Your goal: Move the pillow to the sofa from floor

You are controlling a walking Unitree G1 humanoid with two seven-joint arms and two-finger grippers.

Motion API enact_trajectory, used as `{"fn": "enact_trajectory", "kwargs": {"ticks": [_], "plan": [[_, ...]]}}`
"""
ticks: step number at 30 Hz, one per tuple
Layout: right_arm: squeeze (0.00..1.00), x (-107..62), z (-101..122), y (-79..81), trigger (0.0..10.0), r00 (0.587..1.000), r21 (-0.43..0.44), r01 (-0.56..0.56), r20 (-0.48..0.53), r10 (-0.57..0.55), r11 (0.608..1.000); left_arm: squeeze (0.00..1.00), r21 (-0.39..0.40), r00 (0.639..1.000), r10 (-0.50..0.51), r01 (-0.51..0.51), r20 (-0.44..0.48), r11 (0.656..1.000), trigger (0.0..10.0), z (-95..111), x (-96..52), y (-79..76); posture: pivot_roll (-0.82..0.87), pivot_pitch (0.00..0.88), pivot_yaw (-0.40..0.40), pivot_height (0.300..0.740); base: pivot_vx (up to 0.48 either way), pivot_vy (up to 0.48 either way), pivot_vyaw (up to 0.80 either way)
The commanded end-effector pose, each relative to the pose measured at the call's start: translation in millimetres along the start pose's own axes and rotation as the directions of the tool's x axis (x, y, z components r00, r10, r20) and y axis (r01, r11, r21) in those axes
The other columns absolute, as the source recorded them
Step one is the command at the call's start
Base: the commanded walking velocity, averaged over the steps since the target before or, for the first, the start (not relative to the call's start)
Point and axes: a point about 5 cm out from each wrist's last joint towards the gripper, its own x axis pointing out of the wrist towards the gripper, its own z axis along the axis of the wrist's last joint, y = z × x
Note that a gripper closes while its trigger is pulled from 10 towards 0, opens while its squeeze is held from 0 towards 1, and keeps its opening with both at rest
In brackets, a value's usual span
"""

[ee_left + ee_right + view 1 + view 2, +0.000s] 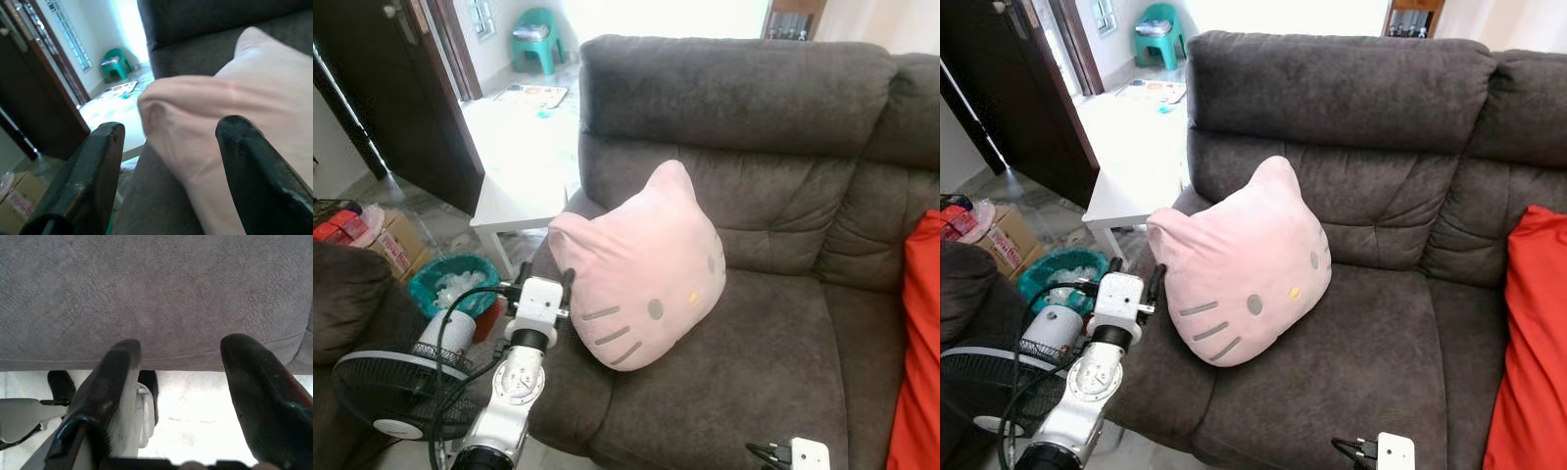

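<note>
Leaning against the backrest of the sofa [773, 108], one pink pillow [641, 269] was seen standing on the seat cushion, at the sofa's left end beside the armrest. It was judged to have been propped there so that it would stay upright, its cat face turned outward; by that reading the move from floor to sofa looked done or nearly so.

The left claw [544, 281] was held just beside the pillow's left edge, its two fingers spread apart. In the left wrist view one corner of the pillow lay between the fingers [83, 181], yet nothing was pinched; the claw was judged to be letting go, not gripping. The right claw [181, 382] was parked low at the sofa's front edge, its fingers likewise parted and empty, probably because one arm was enough for so light a load.

One red cushion [918, 343] was seen at the sofa's right end. Left of the sofa one white tabletop [519, 201], one teal bin [450, 279], one black fan [396, 392] and one cardboard box [396, 245] were counted. Beyond the sofa, one green stool [536, 37] stood on the floor.
</note>
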Motion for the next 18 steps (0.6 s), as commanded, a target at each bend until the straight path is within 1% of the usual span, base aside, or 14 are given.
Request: {"fn": "enact_trajectory", "kwargs": {"ticks": [1,9,18], "plan": [[0.00,-0.7,-3.2,1.6,10.0,1.000,0.025,0.007,-0.009,-0.007,1.000,0.00,-0.005,1.000,-0.004,0.004,-0.006,1.000,10.0,-1.4,1.2,1.8,-0.09,0.000,0.070,0.740,0.000,0.000,0.00],[0.00,-0.8,-3.5,2.6,10.0,1.000,-0.001,-0.012,-0.010,0.012,1.000,0.00,-0.008,0.999,0.024,-0.024,-0.024,1.000,10.0,-6.0,-4.7,7.6,-0.07,0.000,0.058,0.740,0.000,0.000,0.00],[0.00,-0.7,-3.1,1.6,10.0,1.000,-0.025,-0.022,-0.015,0.022,0.999,0.00,-0.020,0.999,0.039,-0.039,-0.026,0.999,10.0,-6.2,-4.6,6.8,-0.07,0.000,0.055,0.740,0.000,0.000,0.00]]}}
